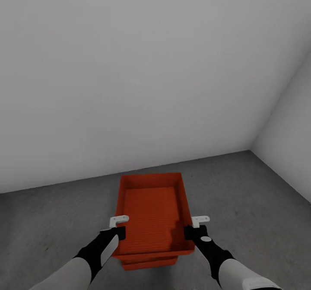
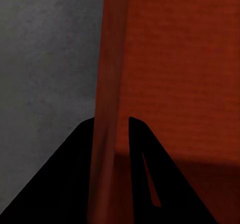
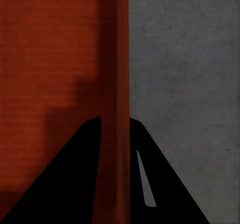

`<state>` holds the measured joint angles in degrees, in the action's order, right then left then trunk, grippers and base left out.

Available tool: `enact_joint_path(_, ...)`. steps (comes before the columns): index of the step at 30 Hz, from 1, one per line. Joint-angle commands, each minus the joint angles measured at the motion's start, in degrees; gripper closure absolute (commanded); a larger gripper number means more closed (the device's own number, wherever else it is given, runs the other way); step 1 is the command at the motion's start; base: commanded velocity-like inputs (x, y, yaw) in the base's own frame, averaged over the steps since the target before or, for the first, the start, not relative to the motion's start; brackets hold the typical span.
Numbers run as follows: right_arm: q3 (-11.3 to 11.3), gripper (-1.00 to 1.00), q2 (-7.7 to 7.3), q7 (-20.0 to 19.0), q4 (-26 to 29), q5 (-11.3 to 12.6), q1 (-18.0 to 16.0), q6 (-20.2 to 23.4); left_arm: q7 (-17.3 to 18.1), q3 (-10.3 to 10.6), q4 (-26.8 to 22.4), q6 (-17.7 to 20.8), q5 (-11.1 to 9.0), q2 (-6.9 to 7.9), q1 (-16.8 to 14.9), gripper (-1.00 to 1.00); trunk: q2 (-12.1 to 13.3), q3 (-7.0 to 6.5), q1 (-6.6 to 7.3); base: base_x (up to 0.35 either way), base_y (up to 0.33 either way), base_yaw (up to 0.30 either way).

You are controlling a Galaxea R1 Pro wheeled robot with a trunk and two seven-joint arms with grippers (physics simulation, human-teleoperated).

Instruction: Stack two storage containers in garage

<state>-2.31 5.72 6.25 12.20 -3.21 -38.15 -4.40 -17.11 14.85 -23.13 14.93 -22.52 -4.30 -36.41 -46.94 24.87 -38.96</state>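
Two plain white-grey walls (image 1: pixel 129 74) meet in a corner ahead right; nothing stands between. Upper storage container (image 1: pixel 152 212), orange-red, ribbed bottom, lidless, sits nested on the lower container (image 1: pixel 149 262) on the grey floor (image 1: pixel 242 195). My left gripper (image 1: pixel 119 227) and right gripper (image 1: pixel 193 226) each straddle a side wall. Floor open both sides.

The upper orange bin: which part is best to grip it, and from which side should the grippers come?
Grip the upper bin by its two long side walls, one gripper per side, coming from above so a finger goes inside and one outside. The walls are thin, upright and lidless. The left gripper and right gripper already straddle those walls this way, near the robot's end.
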Motion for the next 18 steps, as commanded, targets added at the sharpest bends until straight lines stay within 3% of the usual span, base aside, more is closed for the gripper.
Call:
enact_joint_path(1,1.3,1.00,-0.24,3.0,-0.2,-0.2,0.0,-0.2,-0.8,-1.4,-0.3,-1.0,1.6,0.99,-0.1,1.00,-0.1,0.06,-0.01,0.000,0.000,-0.011)
enact_joint_path(18,1.3,1.00,-0.19,3.0,-0.2,-0.2,0.0,-0.2,-0.8,-1.4,-0.2,-1.1,1.7,1.00,-0.1,1.00,-0.1,0.06,-0.01,0.000,0.000,-0.001)
